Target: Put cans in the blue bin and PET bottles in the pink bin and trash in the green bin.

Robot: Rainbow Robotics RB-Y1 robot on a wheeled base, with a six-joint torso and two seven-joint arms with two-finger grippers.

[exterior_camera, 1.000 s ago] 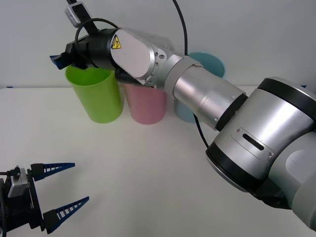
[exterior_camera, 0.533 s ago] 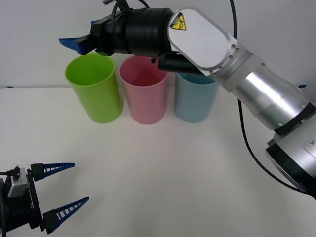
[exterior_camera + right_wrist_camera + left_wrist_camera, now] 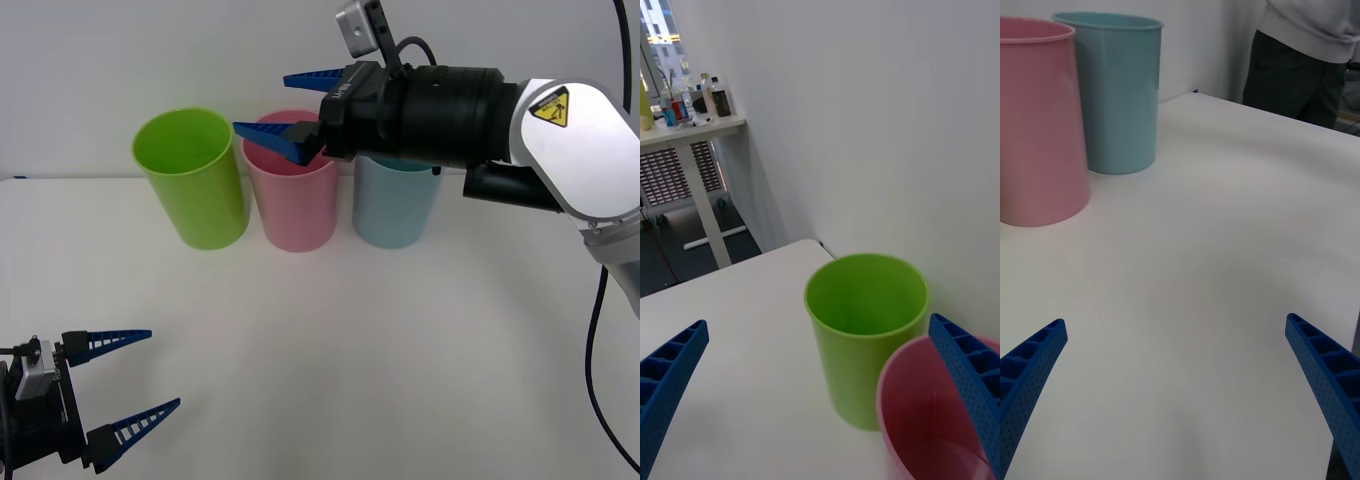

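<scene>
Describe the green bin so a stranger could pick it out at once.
On the white table, three tall cup-shaped bins stand in a row near the wall. The green bin is the end one on the robot's left, beside the pink bin; it alone is lime green.

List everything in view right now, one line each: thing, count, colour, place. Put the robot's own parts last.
green bin: one, lime green, at the robot's left end of the row of bins at the back of the table, upright.
pink bin: one, pink, middle of the row, upright.
blue bin: one, light blue, at the robot's right end of the row, its rim partly behind the right arm.
table: one, white, under the bins.
right gripper: one, blue fingers spread open, above the pink bin's rim.
left gripper: one, blue fingers spread open, low over the near left part of the table.
</scene>
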